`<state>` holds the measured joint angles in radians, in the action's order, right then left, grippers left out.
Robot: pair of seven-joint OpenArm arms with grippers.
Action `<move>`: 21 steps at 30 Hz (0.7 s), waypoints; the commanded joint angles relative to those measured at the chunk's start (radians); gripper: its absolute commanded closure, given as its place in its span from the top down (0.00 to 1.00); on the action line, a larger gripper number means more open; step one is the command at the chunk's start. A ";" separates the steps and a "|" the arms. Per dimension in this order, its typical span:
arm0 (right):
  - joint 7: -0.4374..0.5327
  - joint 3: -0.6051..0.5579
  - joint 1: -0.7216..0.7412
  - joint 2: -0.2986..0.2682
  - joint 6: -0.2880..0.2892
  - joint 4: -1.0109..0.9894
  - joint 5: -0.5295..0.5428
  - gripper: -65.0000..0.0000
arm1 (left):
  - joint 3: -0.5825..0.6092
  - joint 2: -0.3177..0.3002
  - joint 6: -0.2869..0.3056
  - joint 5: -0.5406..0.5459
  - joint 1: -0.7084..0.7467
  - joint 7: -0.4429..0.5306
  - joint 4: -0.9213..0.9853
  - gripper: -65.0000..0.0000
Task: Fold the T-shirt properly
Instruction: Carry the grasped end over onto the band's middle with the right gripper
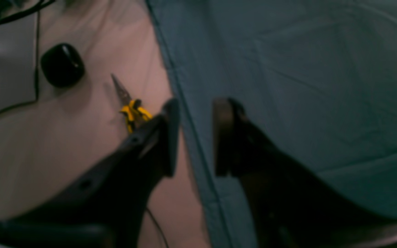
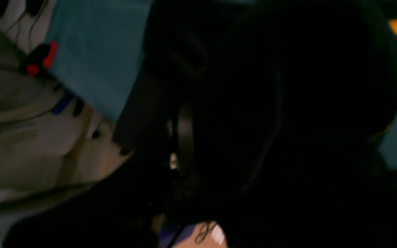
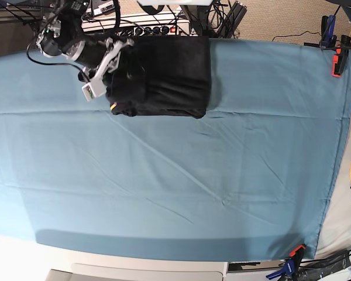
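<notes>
**T-shirt being folded with the right gripper at the far edge of the counter**

The T-shirt (image 3: pixel 164 76) is seen as a dark shape on the teal sheet (image 3: pixel 164 187), its left part lifted, at the far side of the counter, so the folding is judged to be still under way. The right gripper (image 3: pixel 108 79) holds up the shirt's left part; its jaws are closed on the fabric, and the wrist view is filled by dark cloth. The left gripper (image 1: pixel 191 137) is held with jaws apart and nothing between them, over the sheet's edge near the yellow pliers (image 1: pixel 133 112). Next, a clean release and withdrawal without dragging the fold is called for.
</notes>
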<state>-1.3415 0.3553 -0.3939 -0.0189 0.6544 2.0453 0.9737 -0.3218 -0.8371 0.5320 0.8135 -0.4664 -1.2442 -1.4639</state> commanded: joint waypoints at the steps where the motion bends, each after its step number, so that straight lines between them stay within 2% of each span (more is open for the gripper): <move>1: 0.040 -0.008 0.012 -0.003 -0.003 0.019 -0.002 0.00 | -0.009 -0.027 0.001 0.010 -0.027 0.024 -0.013 0.28; 8: 0.113 -0.162 0.042 -0.003 -0.027 0.019 -0.160 0.00 | -0.009 -0.027 0.001 0.010 -0.027 0.025 -0.013 0.28; 12: 0.193 -0.269 0.045 -0.001 -0.076 0.019 -0.284 0.00 | -0.009 -0.027 0.001 0.010 -0.027 0.025 -0.013 0.28; 15: 0.213 -0.317 0.059 0.024 -0.112 0.019 -0.382 0.00 | -0.009 -0.027 0.000 0.010 -0.027 0.024 -0.013 0.28; 21: 0.236 -0.358 0.064 0.056 -0.132 0.019 -0.425 0.00 | -0.009 -0.027 0.001 0.010 -0.027 0.024 -0.013 0.28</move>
<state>-1.1358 -0.0010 -0.3355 0.0334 0.5194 2.0453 0.5243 -0.3218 -0.8375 0.5320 0.8131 -0.4664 -1.2404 -1.4639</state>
